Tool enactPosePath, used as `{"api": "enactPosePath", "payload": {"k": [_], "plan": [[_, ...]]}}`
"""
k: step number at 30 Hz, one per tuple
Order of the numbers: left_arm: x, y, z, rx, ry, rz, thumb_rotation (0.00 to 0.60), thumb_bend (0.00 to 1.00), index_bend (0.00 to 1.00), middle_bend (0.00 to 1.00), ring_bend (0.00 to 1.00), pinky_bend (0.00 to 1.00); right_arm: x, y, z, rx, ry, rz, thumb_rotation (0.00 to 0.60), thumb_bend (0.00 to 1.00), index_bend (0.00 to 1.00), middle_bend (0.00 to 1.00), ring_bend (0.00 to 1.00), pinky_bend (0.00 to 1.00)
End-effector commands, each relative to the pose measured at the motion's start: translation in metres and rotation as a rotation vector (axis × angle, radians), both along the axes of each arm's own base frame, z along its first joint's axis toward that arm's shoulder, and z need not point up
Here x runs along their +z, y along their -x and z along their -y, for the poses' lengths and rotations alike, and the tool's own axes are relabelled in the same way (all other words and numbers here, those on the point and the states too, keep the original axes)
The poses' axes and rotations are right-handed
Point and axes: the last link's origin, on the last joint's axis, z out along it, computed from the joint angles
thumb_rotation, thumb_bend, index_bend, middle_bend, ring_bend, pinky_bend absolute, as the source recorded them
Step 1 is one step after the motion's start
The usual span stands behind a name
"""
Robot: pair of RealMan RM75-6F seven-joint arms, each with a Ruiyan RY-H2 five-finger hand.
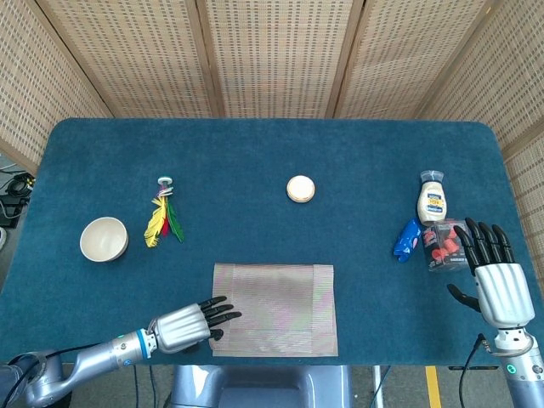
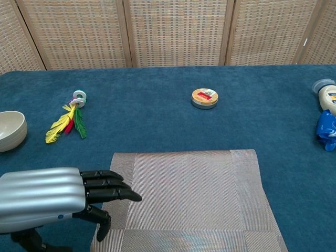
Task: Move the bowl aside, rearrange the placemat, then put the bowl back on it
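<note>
A cream bowl sits on the blue table at the far left, upright and empty. The grey woven placemat lies flat at the front centre. My left hand hovers at the mat's front-left corner, open, with its dark fingers stretched over the mat's left edge and nothing held. My right hand is at the far right front, open with fingers spread, holding nothing, apart from the mat and bowl.
A feather toy lies right of the bowl. A round tin sits behind the mat. At the right are a squeeze bottle, a blue wrapper and a red packet, near my right hand.
</note>
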Motion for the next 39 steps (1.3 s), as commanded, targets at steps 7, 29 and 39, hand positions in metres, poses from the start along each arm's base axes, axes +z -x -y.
{"api": "enactPosePath", "payload": {"k": [7, 29, 39], "plan": [[-0.012, 0.012, 0.005, -0.083, -0.024, 0.014, 0.6, 0.31, 0.45, 0.0, 0.0, 0.0, 0.0, 0.0, 0.001, -0.005, -0.005, 0.01, 0.6, 0.0, 0.04, 0.0, 0.0, 0.0], [-0.037, 0.006, -0.003, -0.063, -0.026, 0.038, 0.6, 0.42, 0.48, 0.0, 0.0, 0.0, 0.003, 0.001, 0.001, -0.005, 0.002, 0.018, 0.6, 0.0, 0.04, 0.0, 0.0, 0.0], [-0.04, 0.003, -0.002, -0.071, -0.022, 0.035, 0.6, 0.45, 0.5, 0.0, 0.0, 0.0, 0.004, 0.001, 0.001, -0.003, 0.004, 0.019, 0.6, 0.0, 0.04, 0.0, 0.0, 0.0]]}}
